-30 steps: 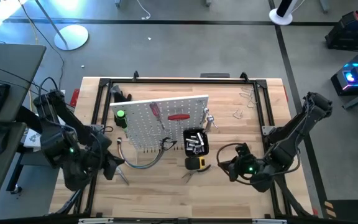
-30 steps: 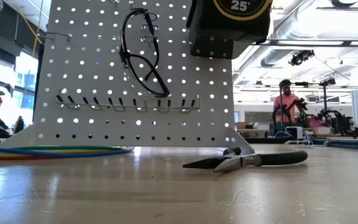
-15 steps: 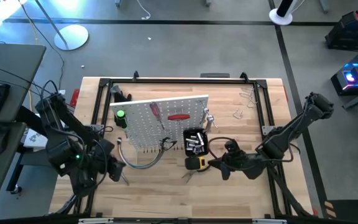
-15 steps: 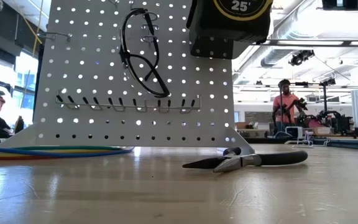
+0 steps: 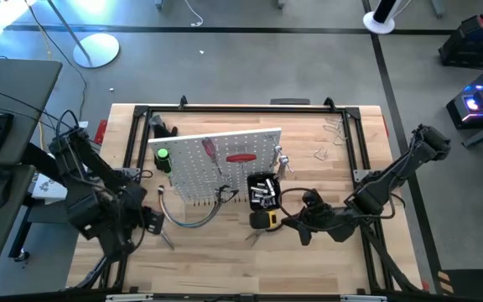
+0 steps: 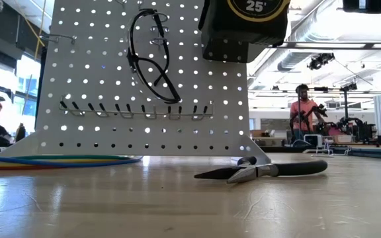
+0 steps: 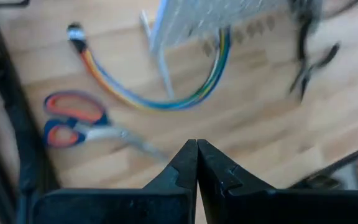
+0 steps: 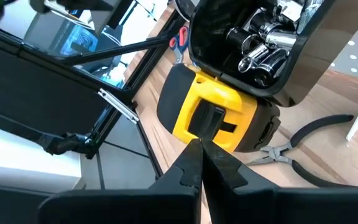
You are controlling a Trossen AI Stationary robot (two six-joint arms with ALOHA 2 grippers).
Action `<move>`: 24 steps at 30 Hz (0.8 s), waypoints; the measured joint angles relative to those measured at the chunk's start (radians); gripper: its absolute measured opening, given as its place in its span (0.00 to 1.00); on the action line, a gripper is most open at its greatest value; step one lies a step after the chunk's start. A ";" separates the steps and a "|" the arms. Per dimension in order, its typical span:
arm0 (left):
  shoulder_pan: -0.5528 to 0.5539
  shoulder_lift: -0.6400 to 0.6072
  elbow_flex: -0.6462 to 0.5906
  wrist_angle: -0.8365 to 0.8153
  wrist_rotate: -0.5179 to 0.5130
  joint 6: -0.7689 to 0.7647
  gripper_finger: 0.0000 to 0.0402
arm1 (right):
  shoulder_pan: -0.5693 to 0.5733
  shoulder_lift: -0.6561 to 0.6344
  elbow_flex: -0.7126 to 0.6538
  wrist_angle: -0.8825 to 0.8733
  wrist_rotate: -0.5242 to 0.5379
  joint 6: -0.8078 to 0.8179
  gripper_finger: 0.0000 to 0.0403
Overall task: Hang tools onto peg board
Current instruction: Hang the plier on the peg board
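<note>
The white peg board (image 5: pixel 216 164) stands mid-table and bears a green-handled screwdriver (image 5: pixel 163 156), a red-handled one (image 5: pixel 210 149) and a black bin (image 5: pixel 263 191) of silver sockets. A yellow tape measure (image 8: pixel 213 118) hangs on the peg board by the bin. Black-handled pliers (image 6: pixel 263 170) lie before it. Red-handled scissors (image 7: pixel 79 119) lie flat near the table's left edge. My left gripper (image 7: pixel 196 148) is shut, pointing steeply down above the wood beside the scissors. My right gripper (image 8: pixel 199 144) is shut, just right of the tape measure (image 5: pixel 263 220). My right gripper's shut fingertips come slanting down from the table's right and stand at the tape measure's side by its black clip (image 8: pixel 207 118). I cannot tell whether they touch it. The tape measure hangs on the board.
A curved bundle of coloured cables (image 7: pixel 160 93) lies on the wood left of the board's foot. A black metal frame (image 5: pixel 141 113) runs round the table. Loose metal clips (image 5: pixel 332 127) lie at the far right. Bare wood stretches along the near edge.
My right gripper has swung toward the table's left, up to the tape measure, rolling as it went, then kept still. My left gripper has tipped further down and rolled while sinking a little near the scissors. Both stay shut. No tool has moved.
</note>
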 joint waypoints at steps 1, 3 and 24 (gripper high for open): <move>0.016 -0.004 -0.003 0.009 -0.026 0.015 0.00 | 0.000 0.000 0.000 0.000 -0.002 0.000 0.00; 0.046 -0.016 -0.019 0.009 -0.069 0.026 0.00 | 0.000 0.000 0.000 0.000 -0.002 0.000 0.00; 0.232 -0.102 -0.239 0.008 -0.084 0.047 0.00 | 0.001 0.000 0.000 0.005 -0.040 0.000 0.00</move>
